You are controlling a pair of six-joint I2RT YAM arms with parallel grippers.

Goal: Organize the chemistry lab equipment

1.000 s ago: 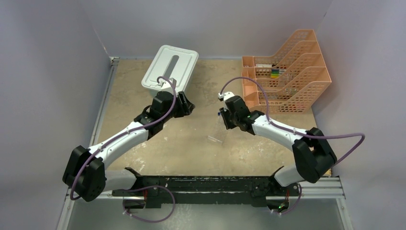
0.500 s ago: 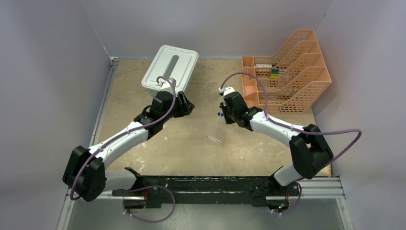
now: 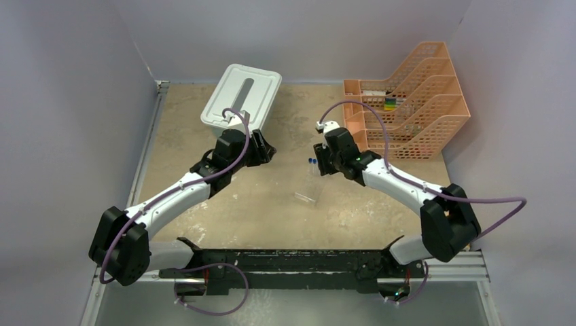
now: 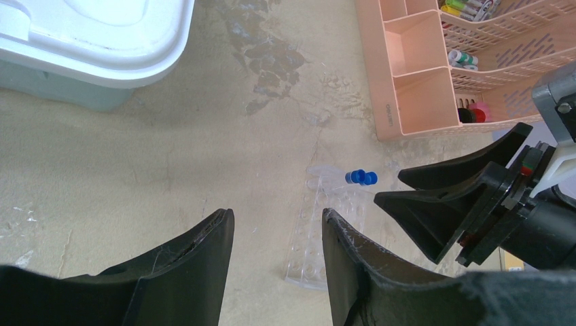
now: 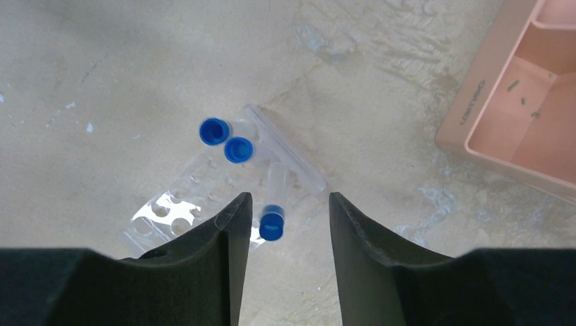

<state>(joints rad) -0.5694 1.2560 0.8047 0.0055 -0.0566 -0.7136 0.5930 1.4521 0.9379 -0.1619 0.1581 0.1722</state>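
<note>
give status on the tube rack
Open and empty: left gripper, right gripper. Two blue-capped tubes standing in clear rack; third tube leaning, seating unclear. Nothing blocking.

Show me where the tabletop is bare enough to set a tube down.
Free: the beige tabletop between the white lidded bin and the orange mesh tiered tray, and the strip nearside of the clear plastic rack. Crowded: around that rack, where the right claw hangs over the blue-capped tubes and the left claw points in.
</note>
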